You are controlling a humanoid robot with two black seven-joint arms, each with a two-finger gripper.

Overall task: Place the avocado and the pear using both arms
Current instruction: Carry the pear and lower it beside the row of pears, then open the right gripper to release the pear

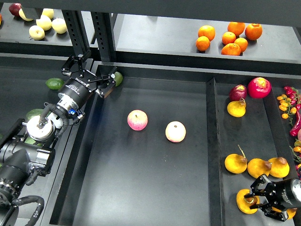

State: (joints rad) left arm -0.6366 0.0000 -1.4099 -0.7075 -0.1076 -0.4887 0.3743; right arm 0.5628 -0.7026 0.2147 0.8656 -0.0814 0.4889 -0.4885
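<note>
My right gripper (255, 202) is at the bottom right, shut on an orange-yellow pear (243, 201) with a brownish dimple, low over the right tray (256, 136). My left gripper (91, 73) is open and empty at the back left corner of the middle tray. A dark green elongated avocado (54, 84) lies in the left tray, left of that gripper. A rounder, lighter green avocado (118, 77) sits right behind its right finger.
Two pink-and-yellow apples (137, 120) (175, 131) lie mid-tray. Three more pears (235, 163) (259, 167) (279, 167) lie above my right gripper, one (236, 108) further back by red fruit (259, 87). Oranges (229, 36) are on the back shelf. Another green fruit (33, 114) is under my left arm.
</note>
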